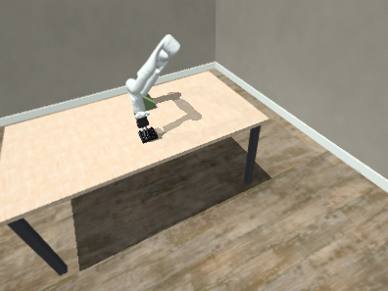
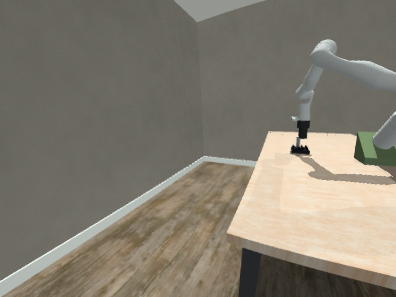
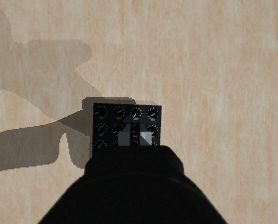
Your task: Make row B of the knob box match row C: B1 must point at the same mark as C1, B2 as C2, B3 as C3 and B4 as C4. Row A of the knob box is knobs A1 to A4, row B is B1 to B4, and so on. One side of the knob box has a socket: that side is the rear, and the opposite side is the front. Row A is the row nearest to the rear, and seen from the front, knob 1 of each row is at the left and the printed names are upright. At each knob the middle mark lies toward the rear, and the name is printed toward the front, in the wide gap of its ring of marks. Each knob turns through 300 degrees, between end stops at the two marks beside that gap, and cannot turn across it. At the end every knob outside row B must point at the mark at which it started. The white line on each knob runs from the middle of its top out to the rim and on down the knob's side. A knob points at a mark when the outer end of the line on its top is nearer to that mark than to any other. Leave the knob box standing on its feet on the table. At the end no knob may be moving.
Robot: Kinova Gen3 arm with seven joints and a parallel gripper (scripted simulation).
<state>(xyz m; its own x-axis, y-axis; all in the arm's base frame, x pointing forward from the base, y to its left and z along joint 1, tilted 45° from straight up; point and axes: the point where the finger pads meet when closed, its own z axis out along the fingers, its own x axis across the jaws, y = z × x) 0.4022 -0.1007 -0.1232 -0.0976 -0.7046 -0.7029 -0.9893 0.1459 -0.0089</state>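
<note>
The knob box (image 1: pixel 148 135) (image 2: pixel 300 150) (image 3: pixel 106 126) is small and black, and stands on the table near the middle. In the wrist view I see three rows of its knobs; the rest is hidden under my gripper body. My gripper (image 1: pixel 143 127) (image 2: pixel 299 144) (image 3: pixel 135 130) points straight down onto the box. Its two grey fingers sit close on either side of one knob (image 3: pixel 134 131) in the third column, second visible row. I cannot read the printed names or the knob lines at this size.
A green block (image 1: pixel 150 102) (image 2: pixel 372 148) sits at the arm's base behind the box. The wooden table (image 1: pixel 73 141) (image 2: pixel 310 204) (image 3: pixel 210 75) stretches wide around the box. Walls stand behind and to the right.
</note>
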